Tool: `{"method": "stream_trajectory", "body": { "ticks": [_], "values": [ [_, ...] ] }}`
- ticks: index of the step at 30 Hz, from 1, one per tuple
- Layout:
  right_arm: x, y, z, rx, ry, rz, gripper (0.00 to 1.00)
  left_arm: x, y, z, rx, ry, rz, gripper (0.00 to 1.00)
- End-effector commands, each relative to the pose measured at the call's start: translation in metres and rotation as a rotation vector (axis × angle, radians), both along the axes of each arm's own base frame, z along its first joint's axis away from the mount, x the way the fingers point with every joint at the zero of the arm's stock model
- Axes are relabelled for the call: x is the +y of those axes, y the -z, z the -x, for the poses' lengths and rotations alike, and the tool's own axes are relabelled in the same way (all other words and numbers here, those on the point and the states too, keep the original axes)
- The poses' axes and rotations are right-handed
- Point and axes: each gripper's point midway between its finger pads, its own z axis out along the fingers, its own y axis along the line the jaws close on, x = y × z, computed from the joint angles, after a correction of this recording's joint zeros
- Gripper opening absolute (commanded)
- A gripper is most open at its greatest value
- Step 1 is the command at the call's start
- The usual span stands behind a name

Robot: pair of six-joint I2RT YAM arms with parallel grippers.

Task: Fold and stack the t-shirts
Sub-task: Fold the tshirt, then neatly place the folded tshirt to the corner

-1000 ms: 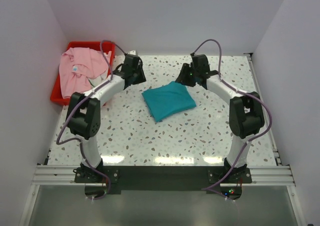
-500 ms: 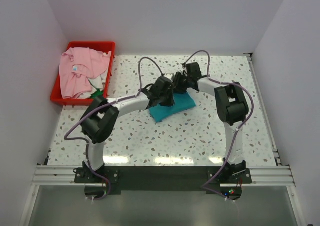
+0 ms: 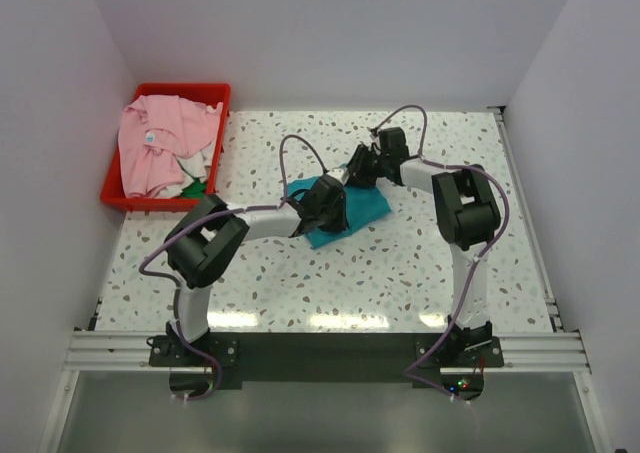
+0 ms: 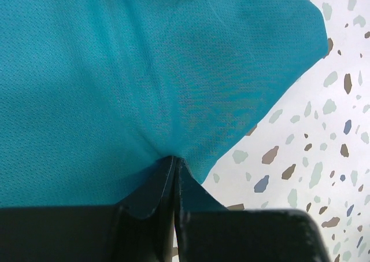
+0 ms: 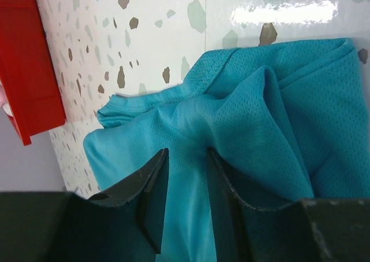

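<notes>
Teal t-shirt (image 3: 372, 203) half hidden under both arms (image 3: 270, 216) from above, cut off at 12 o'clock in left wrist view, red bin (image 5: 29, 59) cropped at 9 o'clock, pink t-shirt (image 3: 150, 143) label unreadable

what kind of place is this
Probably a robot lab test cell: plain white walls boxing in a speckled table, two arms bolted at its near edge, a teal shirt, and a red bin holding a pink shirt.

Left end effector (image 3: 327, 210) on teal t-shirt (image 3: 372, 203)
</notes>
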Motion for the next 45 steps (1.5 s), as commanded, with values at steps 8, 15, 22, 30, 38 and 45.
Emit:
{"method": "stream_trajectory", "body": {
  "ticks": [8,15,22,30,38,45],
  "values": [
    [-0.055,-0.013,-0.004,-0.03,0.06,0.029,0.43,0.021,0.007,0.026,0.075,0.004,-0.051,0.05],
    [-0.073,-0.061,-0.006,-0.119,0.062,0.1,0.51,0.016,-0.014,0.017,0.05,0.011,-0.004,0.06],
    [-0.121,-0.06,0.027,-0.074,0.143,0.356,0.67,0.008,-0.063,-0.004,-0.018,0.024,0.077,0.11],
    [-0.127,-0.022,0.075,-0.008,0.118,0.356,0.76,0.019,-0.092,-0.011,-0.045,0.009,0.132,0.17],
    [-0.116,-0.001,0.085,0.034,0.084,0.379,0.76,0.035,-0.112,-0.004,-0.065,0.004,0.168,0.18],
    [-0.115,0.023,0.096,0.111,0.094,0.507,0.64,0.048,-0.128,0.003,-0.083,0.001,0.187,0.18]
  ]
}}
